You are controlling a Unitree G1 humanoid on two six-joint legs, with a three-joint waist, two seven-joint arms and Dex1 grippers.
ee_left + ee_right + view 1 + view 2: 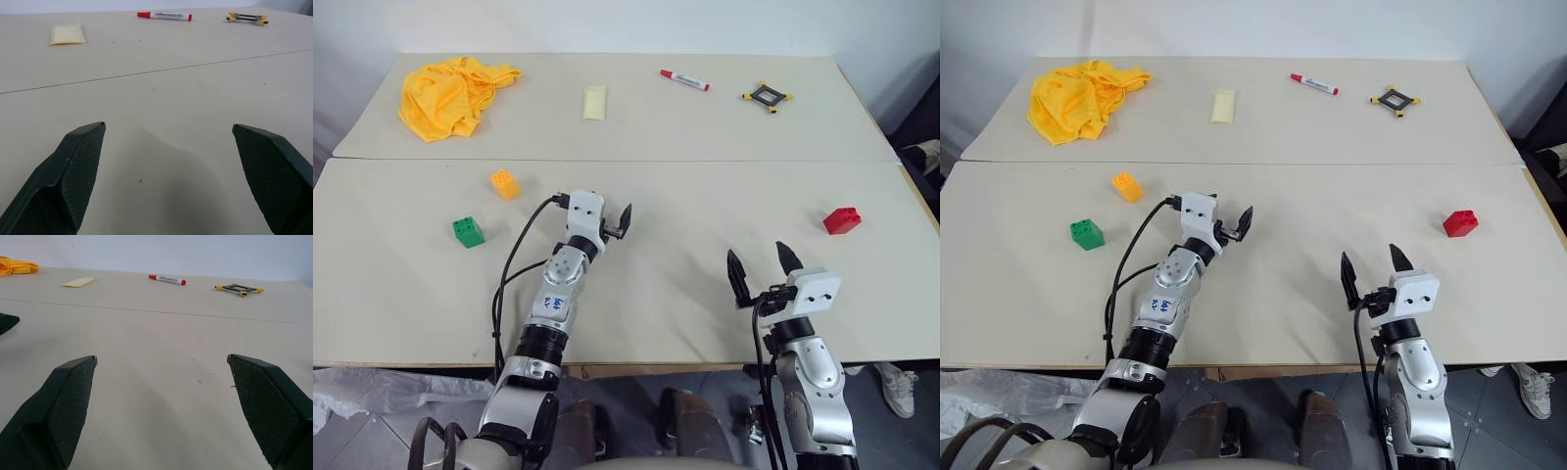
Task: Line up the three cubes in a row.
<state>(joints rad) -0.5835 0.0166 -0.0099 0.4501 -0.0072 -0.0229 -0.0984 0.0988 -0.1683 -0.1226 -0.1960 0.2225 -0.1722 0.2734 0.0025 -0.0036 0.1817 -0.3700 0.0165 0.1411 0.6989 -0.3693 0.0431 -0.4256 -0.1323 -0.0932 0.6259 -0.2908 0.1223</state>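
Cubes [505, 184] lie apart from hands [607, 223].

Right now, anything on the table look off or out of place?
Nothing damaged or spilled. The small red studded plastic block sits alone far right, well apart from the green studded block and yellow-orange studded block on the left. The crumpled yellow cloth lies bunched at the far left corner.
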